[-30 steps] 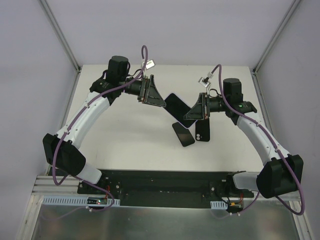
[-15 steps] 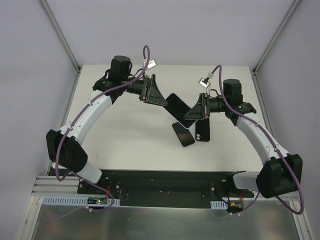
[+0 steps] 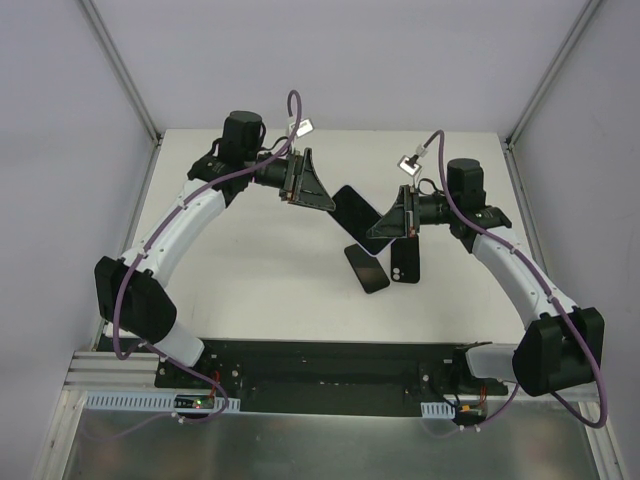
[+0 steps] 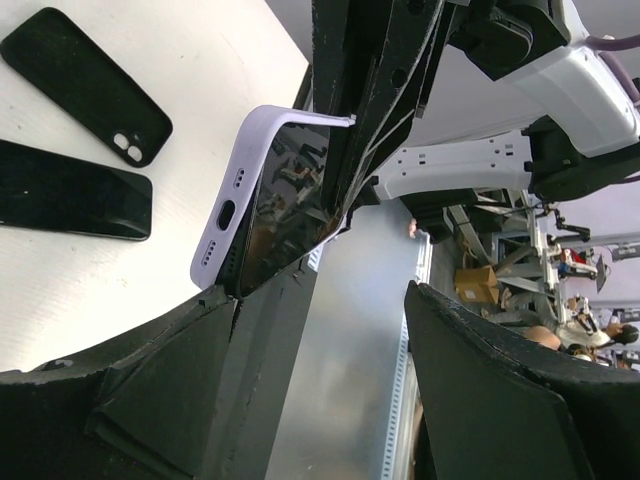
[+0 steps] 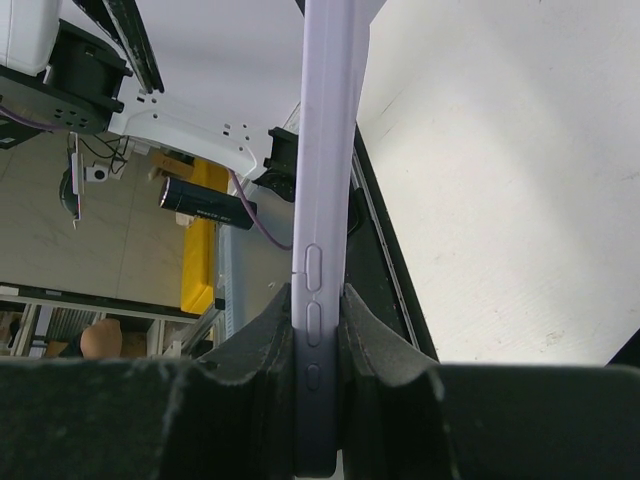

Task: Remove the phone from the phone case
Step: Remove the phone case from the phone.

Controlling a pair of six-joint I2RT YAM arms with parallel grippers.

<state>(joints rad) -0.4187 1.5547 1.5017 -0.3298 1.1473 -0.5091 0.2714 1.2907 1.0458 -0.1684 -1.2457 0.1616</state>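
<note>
- Currently my right fingers are closed on the lilac phone case, pinching across its thin dimension, with the side buttons facing that wrist camera.
- The phone is partly out of the case. It hangs in the air above the tabletop, centre of the overhead view, between my two arms.
- My left fingers are spread apart and hold nothing. The port end of the case sits right by one fingertip in the lower left of the left wrist view. I can't tell if it is touching.
- A black case and a black phone lie flat on the tabletop, upper left of that view. They lie just beside each other and apart from what I'm holding.
- Handling guess: the case looks like soft rubbery material, so it should be grippy and bendy at the lip. The phone is a rigid slab with a glossy glass front, so likely slippery and crack-prone, and it carries most of the weight.
- Where to grab: take the case rim at a free corner of the port end and peel the lip back. Don't squeeze the glass.
- Concern: my right pinch appears to press front and back together, which would trap the phone, so it may need to shift to the case edges.
- Risk: once the lip lets go the phone could slide out and drop, so keep it low and supported.
</note>
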